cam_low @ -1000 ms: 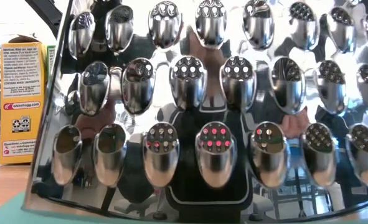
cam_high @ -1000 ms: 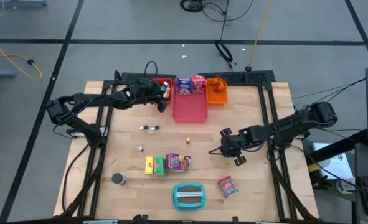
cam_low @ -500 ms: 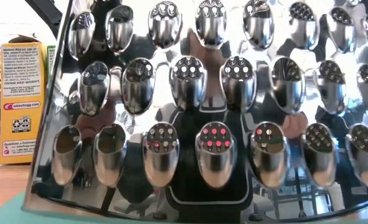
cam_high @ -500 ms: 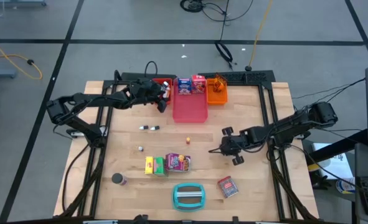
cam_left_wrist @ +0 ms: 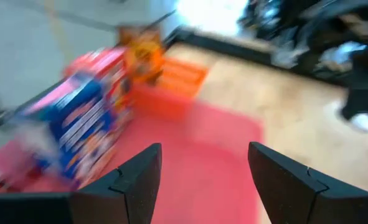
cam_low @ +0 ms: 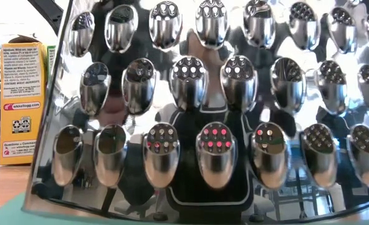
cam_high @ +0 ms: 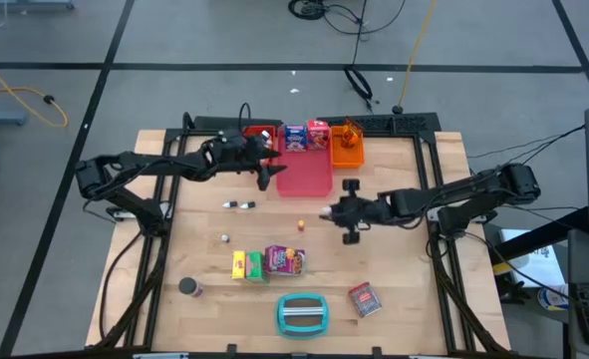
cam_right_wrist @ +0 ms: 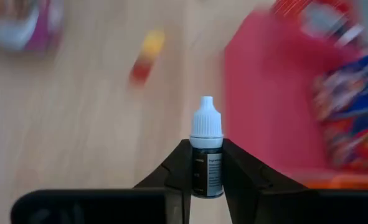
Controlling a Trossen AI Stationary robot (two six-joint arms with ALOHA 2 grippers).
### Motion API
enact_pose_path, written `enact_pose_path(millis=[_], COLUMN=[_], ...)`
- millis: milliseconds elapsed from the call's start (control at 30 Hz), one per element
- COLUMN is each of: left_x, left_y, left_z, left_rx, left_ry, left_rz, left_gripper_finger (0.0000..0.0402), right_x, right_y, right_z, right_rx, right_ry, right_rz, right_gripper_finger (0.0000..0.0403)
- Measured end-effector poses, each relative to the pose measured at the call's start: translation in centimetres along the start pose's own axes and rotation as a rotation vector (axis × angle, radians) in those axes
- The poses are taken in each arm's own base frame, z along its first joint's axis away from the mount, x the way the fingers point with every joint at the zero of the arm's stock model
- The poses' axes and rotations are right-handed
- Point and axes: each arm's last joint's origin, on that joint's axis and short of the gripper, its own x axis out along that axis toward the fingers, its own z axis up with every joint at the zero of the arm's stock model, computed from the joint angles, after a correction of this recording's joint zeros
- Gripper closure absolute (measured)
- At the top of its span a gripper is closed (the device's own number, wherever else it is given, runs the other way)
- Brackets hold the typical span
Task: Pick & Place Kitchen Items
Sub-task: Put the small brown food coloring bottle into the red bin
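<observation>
We are carrying a small white-capped bottle (cam_right_wrist: 207,155), pinched in our right tool (cam_high: 336,214) at frame centre, toward the pink tray (cam_high: 304,178), where a handover comes next; left tool (cam_high: 265,170) waits open, empty.

You're looking at a robotics lab, wooden table (cam_high: 414,289) on a black frame (cam_high: 426,179), grey floor marked with dark tape lines (cam_high: 274,67), loose cables (cam_high: 369,88) at the far side.

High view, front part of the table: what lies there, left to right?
Dark can → yellow box → green box → purple packet → teal-and-grey object → red-white box.
</observation>
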Motion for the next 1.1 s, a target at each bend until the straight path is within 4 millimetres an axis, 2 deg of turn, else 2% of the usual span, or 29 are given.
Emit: enact_pose_path(millis=[200,500,700,1100], left_x=[0.2,0.0,-0.1,-0.6], left_y=[-2.0,-4.3,-5.4,-8.2], left_z=[1.4,3.0,3.4,4.1], left_rx=[0.096,0.188,0.215,0.325], left_ry=[-0.146,-0.332,-0.392,-0.52], left_rz=[-0.143,-0.227,-0.262,-0.329], left_gripper_finger=[0.016,0.016,0.016,0.016], right_x=[-0.5,-1.3,-1.8,-1.9], right_y=[-2.7,-5.7,-6.3,-6.4], right_z=[3.0,5.7,6.4,6.5], right_rx=[0.055,0.145,0.165,0.176], right_ry=[-0.182,-0.484,-0.595,-0.614], right_rz=[-0.096,-0.203,-0.207,-0.209], right_gripper_finger=[0.0351,0.0351,0.0351,0.0351])
